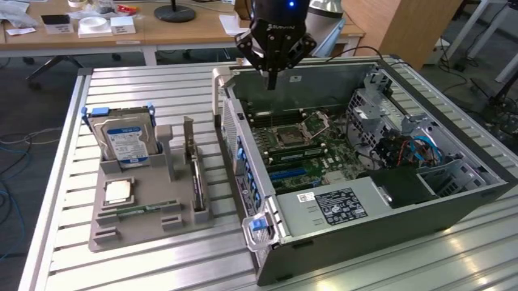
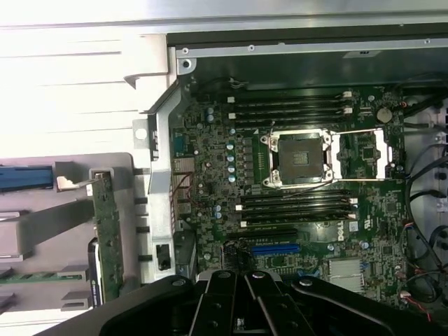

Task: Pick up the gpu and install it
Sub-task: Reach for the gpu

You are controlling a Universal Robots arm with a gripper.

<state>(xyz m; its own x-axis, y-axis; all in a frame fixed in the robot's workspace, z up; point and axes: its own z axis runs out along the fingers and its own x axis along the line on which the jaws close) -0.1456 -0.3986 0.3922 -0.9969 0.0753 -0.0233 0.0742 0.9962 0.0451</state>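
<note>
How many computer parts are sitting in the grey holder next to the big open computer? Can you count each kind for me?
hard drive: 1
gpu: 1
square chip: 1
green memory stick: 1
Total: 4 parts in the grey holder

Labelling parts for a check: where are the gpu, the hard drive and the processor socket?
gpu (image 1: 195,176), exterior view, card's upper edge.
hard drive (image 1: 127,145), exterior view, blue label.
processor socket (image 2: 299,155), wrist view, dark centre.

gpu (image 1: 194,176), thin dark card, upright on edge in grey holder (image 1: 133,229)
</note>
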